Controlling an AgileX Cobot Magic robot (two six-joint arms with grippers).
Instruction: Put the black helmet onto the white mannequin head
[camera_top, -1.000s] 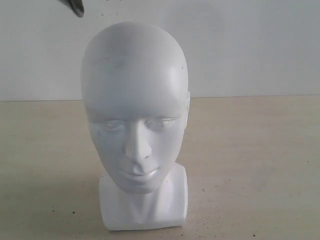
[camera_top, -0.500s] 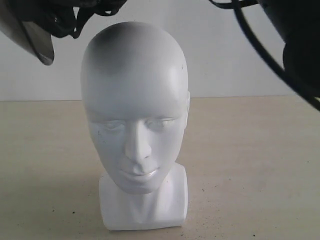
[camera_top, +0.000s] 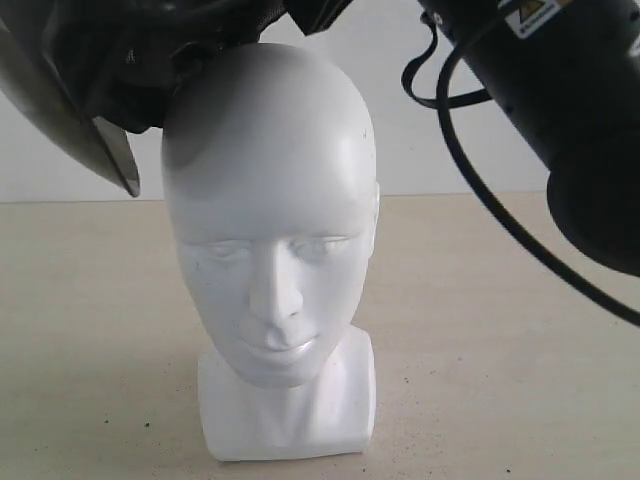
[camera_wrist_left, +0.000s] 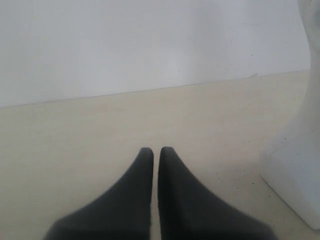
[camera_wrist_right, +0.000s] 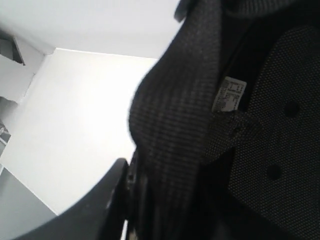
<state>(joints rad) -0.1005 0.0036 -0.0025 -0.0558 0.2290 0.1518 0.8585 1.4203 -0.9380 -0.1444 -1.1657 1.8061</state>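
Upper left: helmet (camera_top: 90, 70), tilted, at the head's (camera_top: 270, 220) crown, clamped by right gripper (camera_wrist_right: 125, 192). Centre: head upright on speckled beige table (camera_top: 500, 350); plain white wall (camera_top: 470, 100) behind. Left gripper (camera_wrist_left: 155, 150) closed, empty.

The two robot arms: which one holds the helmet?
The right arm: it reaches in from above, holding the black helmet by the white mannequin head. The left gripper is shut, empty.

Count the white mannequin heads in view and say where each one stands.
1. The white mannequin head stands upright on the table, mid-frame in the exterior view, facing the camera, the black helmet by its crown. No other shows; one could sit out of frame.
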